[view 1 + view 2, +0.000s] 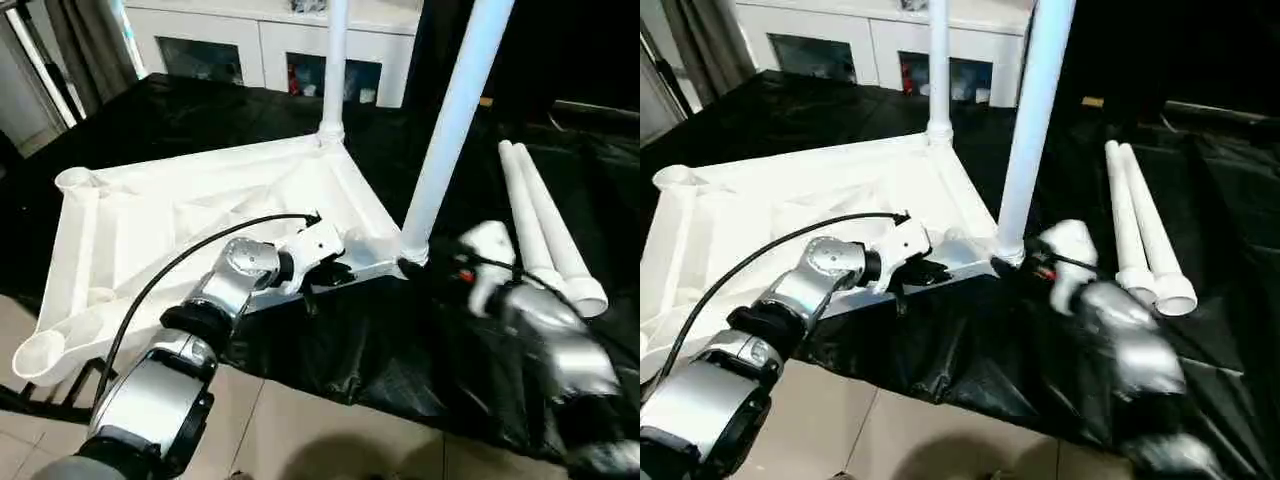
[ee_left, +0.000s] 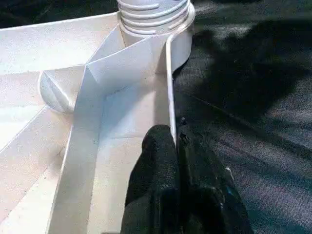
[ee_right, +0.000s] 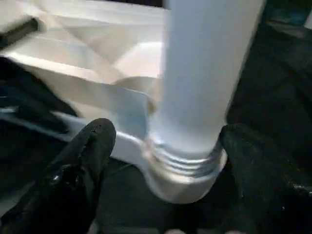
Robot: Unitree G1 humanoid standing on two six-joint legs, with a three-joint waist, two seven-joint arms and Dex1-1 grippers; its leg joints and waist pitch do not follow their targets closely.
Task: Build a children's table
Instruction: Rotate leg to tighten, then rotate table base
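Table top piece (image 1: 200, 215): upside down, ribbed side up, on black sheet (image 1: 400, 350), one end hanging past the sheet's edge.
Fitted legs: near leg (image 1: 455, 120) and far leg (image 1: 335, 60) upright in corner sockets.
Loose legs (image 1: 545, 225): two, side by side on sheet.
Left hand (image 2: 176, 146): pressed together, pinching the piece's thin rim.
Right hand (image 3: 163, 141): spread, either side of near leg's threaded base, not gripping.
Cabinet (image 1: 270, 45): behind.

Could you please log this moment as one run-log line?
legs: two upright in tabletop sockets, two loose on black sheet | left end effector: shut on tabletop rim | right end effector: open around near leg
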